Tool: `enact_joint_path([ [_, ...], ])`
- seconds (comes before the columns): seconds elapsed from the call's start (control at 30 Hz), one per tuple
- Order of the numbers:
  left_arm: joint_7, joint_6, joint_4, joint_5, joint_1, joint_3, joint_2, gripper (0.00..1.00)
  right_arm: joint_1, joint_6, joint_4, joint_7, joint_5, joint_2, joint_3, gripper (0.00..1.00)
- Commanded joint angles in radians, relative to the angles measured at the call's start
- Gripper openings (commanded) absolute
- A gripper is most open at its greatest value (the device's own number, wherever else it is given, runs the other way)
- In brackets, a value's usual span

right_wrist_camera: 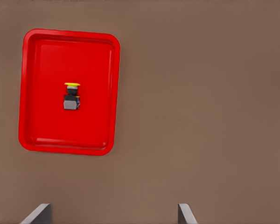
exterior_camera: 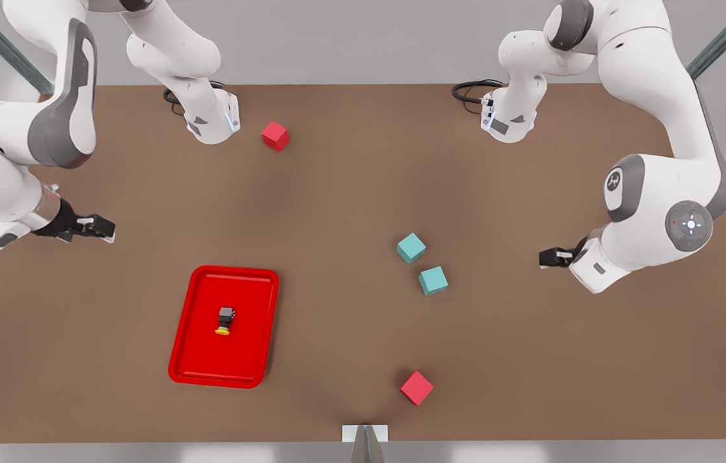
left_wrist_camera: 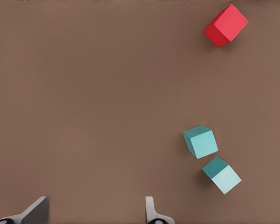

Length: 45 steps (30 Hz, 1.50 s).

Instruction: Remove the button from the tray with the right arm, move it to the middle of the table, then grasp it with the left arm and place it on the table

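The button [exterior_camera: 225, 319] lies on its side in the middle of the red tray [exterior_camera: 234, 273], its yellow cap toward the table's near edge. My right gripper [exterior_camera: 102, 228] hovers open up and left of the tray in the front view, well clear of it. Its wrist view looks down on the button [right_wrist_camera: 72, 96] in the tray [right_wrist_camera: 95, 60], with the gripper [right_wrist_camera: 113, 214] open and nothing between its fingers. At the front view's right my left gripper [exterior_camera: 546, 257] waits open over bare table [exterior_camera: 337, 212], open in its own view too [left_wrist_camera: 94, 213].
Two teal cubes [exterior_camera: 411, 248] [exterior_camera: 433, 280] sit close together right of centre, between the tray and the left gripper, seen also as cubes [left_wrist_camera: 201, 142] [left_wrist_camera: 222, 175]. One red cube [exterior_camera: 274, 136] lies at the back, another [exterior_camera: 417, 388] near the front edge. A red cube [left_wrist_camera: 225, 25] lies beyond the teal ones.
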<state>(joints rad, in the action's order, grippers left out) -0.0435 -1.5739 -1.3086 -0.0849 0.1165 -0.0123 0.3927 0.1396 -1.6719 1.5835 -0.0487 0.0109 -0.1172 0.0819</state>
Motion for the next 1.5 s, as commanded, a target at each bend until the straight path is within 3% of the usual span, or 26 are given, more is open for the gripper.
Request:
enact_joint_path([
  [0.0,-0.052,-0.043,-0.001,0.002,0.0,0.0,-0.003,1.0,0.002,-0.034,0.0,-0.04,0.0,-0.001,-0.001,1.0],
  [0.37,-0.174,-0.001,0.032,0.025,0.04,0.008,-0.017,1.0,0.006,-0.086,-0.086,-0.036,-0.022,-0.274,0.004,1.0],
  [0.63,-0.171,0.006,0.025,0.028,0.038,0.011,-0.006,1.0,-0.126,-0.104,-0.189,-0.02,-0.023,-0.44,0.01,1.0],
  [0.8,-0.173,-0.005,0.023,0.028,0.037,0.009,0.008,1.0,-0.255,-0.18,-0.28,0.225,-0.023,-0.553,0.007,1.0],
  [0.9,-0.173,-0.008,0.026,0.028,0.034,0.009,0.02,1.0,-0.258,-0.342,-0.29,0.294,-0.028,-0.622,0.009,1.0],
  [1.47,-0.179,-0.075,0.012,0.062,0.04,0.009,0.072,1.0,-0.265,-0.48,-0.086,0.417,0.015,-0.633,0.012,1.0],
])
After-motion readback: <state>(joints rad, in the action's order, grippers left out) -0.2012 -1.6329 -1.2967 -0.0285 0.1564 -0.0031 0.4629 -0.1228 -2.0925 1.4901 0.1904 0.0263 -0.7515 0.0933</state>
